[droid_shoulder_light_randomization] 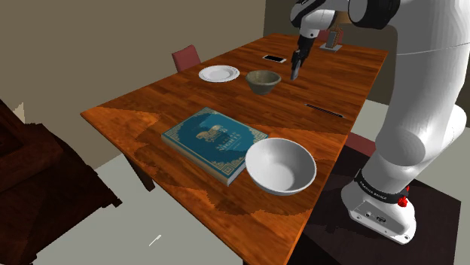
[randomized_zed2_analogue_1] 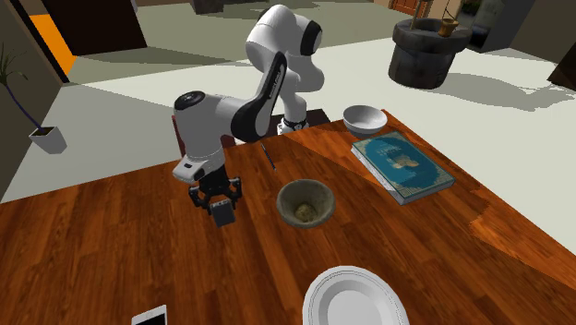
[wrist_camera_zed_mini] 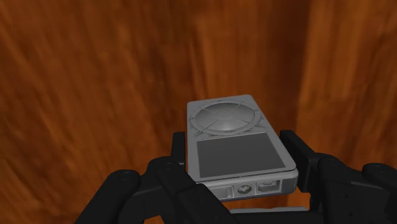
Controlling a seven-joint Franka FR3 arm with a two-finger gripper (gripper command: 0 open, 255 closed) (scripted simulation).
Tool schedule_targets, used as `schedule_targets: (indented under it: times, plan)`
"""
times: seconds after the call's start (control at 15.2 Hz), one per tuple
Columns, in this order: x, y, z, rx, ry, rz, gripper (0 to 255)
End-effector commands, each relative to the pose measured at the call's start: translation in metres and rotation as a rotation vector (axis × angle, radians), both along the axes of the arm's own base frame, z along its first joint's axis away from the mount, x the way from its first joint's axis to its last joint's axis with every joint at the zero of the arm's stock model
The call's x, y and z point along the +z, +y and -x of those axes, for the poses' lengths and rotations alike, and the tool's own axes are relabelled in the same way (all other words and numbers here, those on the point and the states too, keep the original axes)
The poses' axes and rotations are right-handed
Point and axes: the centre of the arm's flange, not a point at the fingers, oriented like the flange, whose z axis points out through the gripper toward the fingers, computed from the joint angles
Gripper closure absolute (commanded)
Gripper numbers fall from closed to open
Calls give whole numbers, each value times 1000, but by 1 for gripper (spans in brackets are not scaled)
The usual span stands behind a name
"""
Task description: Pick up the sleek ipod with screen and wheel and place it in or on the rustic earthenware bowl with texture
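The black gripper (wrist_camera_zed_mini: 236, 156) is clenched on the grey music player (wrist_camera_zed_mini: 235, 143). Its fingers (wrist_camera_zed_mini: 306, 160) press the player's two long sides, with the wheel end pointing away from the hand and the screen nearer it.

In the second exterior view, the player (randomized_zed2_analogue_1: 222, 213) hangs under the gripper (randomized_zed2_analogue_1: 220, 198), left of centre over the wooden table (randomized_zed2_analogue_1: 102, 249), just to the left of the brown bowl (randomized_zed2_analogue_1: 306, 203) and apart from it.

In the shoulder view, the gripper (droid_shoulder_light_randomization: 295, 66) sits in the upper right of the frame, just right of that bowl (droid_shoulder_light_randomization: 263, 80). A white plate (droid_shoulder_light_randomization: 219, 73) lies to the bowl's left, and a blue book (droid_shoulder_light_randomization: 215, 141) and a white bowl (droid_shoulder_light_randomization: 280, 166) lie lower in the frame.
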Motion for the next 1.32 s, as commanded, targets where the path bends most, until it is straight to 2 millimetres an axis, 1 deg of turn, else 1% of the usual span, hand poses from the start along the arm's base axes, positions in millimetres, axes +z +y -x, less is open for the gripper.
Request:
schedule_targets:
  times: [0.0,1.25]
  plan:
    - [10,0,0,0,0,0,255]
    - [110,0,0,0,0,0,255]
